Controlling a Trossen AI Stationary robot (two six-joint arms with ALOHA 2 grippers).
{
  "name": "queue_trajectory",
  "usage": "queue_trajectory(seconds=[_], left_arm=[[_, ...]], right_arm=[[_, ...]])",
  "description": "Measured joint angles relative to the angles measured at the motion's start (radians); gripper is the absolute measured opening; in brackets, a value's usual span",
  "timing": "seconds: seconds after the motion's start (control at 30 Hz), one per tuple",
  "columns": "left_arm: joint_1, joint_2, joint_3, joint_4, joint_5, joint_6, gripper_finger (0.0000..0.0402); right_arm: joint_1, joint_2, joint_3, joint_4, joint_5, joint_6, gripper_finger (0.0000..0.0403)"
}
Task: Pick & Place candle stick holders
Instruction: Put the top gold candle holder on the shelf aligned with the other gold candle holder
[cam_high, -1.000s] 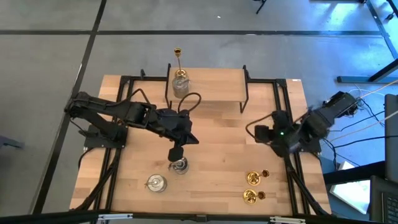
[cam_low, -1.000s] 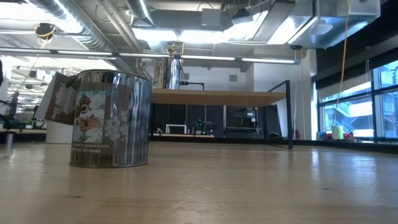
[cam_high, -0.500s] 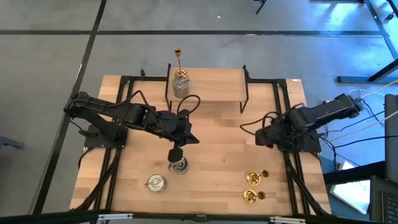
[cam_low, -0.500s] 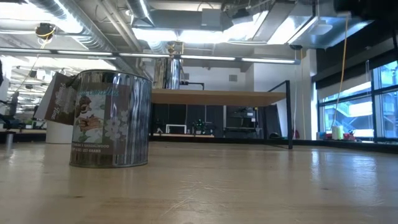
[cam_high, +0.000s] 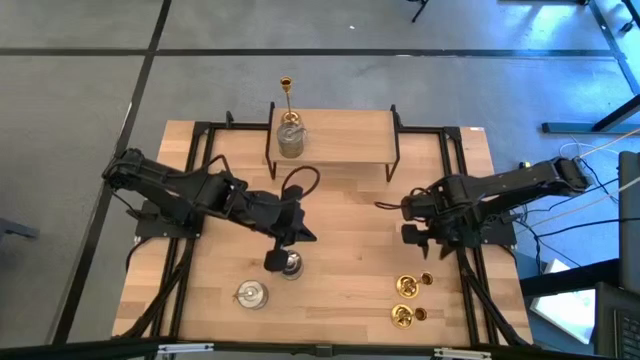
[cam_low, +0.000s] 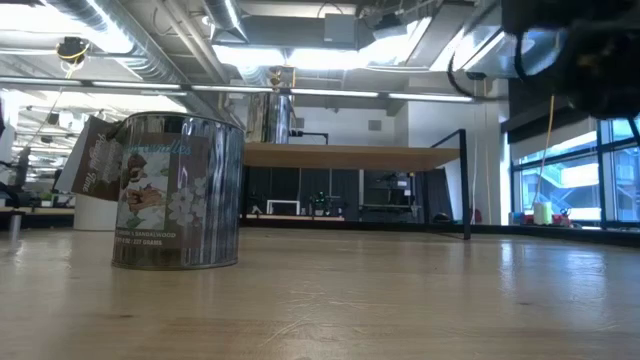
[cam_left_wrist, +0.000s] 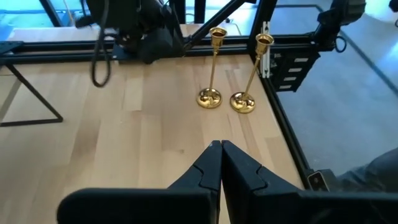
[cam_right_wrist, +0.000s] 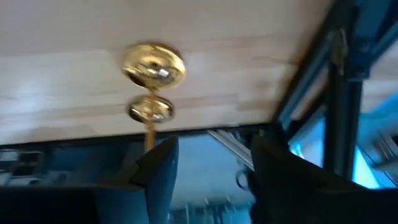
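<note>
Two gold holders (cam_high: 405, 287) (cam_high: 403, 316) stand on their round bases at the near right; they also show in the left wrist view (cam_left_wrist: 209, 96) (cam_left_wrist: 244, 99). One silvery holder (cam_high: 290, 266) stands at the near middle and another (cam_high: 250, 294) near the front edge. A third silvery holder (cam_high: 290, 140) stands on the wooden shelf (cam_high: 340, 138), with a gold one (cam_high: 286, 88) behind it. My left gripper (cam_high: 276, 260) is shut and empty, high above the table. My right gripper (cam_high: 420, 243) is open above a gold holder (cam_right_wrist: 152, 65). My left gripper's shut fingers (cam_left_wrist: 221, 158) hold nothing between them. In the high view their ends lie beyond the middle silvery holder, toward its far right. They do not touch it.
The black-legged wooden shelf stands at the table's far middle. A black frame rail (cam_high: 452, 200) runs along the table's right side by my right arm. In the low view a shiny labelled can-like holder (cam_low: 178, 190) stands close in front.
My right arm has stretched out from the table's right edge toward the middle and the near edge, nearing the two gold holders. My left gripper has gone a little toward the near edge, high above the table. No holder has moved.
</note>
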Motion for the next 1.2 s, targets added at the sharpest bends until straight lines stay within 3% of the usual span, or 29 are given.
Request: queue_trajectory(seconds=[0.17, 0.43, 1.2], left_arm=[[-0.024, 0.000, 0.000, -0.034, -0.055, 0.001, 0.0002], [-0.024, 0.000, 0.000, -0.059, -0.068, -0.003, 0.0002], [-0.041, -0.014, 0.000, -0.087, -0.054, -0.005, 0.0002]], right_arm=[[-0.003, 0.000, -0.059, 0.085, -0.097, -0.011, 0.0225], [-0.004, 0.017, -0.082, 0.321, -0.101, 0.048, 0.0227], [0.154, 0.122, -0.083, 0.523, -0.141, 0.191, 0.0227]])
